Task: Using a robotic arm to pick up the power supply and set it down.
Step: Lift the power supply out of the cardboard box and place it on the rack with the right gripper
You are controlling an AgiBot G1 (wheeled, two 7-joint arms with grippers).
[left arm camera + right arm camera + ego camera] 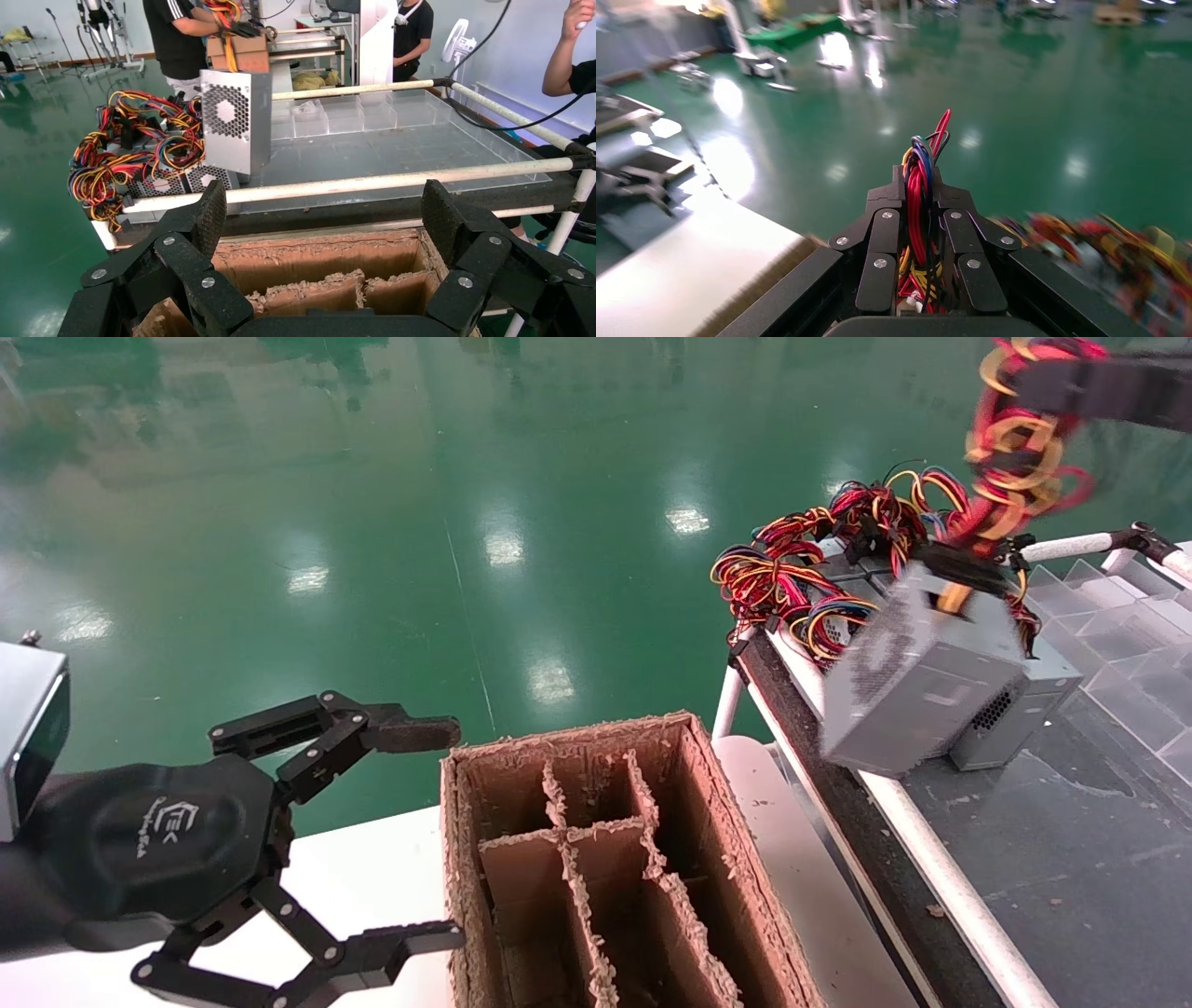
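The right gripper [919, 210] is clamped on the wire bundle [1015, 449] of the power supply [917, 686], its 2 black fingers pressed together with red, blue and yellow wires standing up between them in the right wrist view. In the head view this gripper sits at the upper right corner, and the grey metal box hangs tilted below it by its wires, in the air above the near edge of a dark tray [1071, 859] framed by white tubes. A perforated face of the box turns toward the camera; in the left wrist view the same box [235, 119] shows a round honeycomb fan grille. Behind and beside it, more power supplies [1015, 710] rest on the tray with their tangled red, yellow, blue and black wires [801, 570] piled at the tray's far left corner. Clear plastic dividers [1127, 635] stand at the tray's right side. The left gripper [307, 859] is parked low at the left over a white table [363, 887], fingers spread wide apart and holding nothing; its black palm carries a small white logo whose letters are too small to read with certainty. Just beside it on the table stands an open brown cardboard box [605, 859] with frayed cardboard partitions making several compartments. The floor [372, 523] beyond is glossy green.
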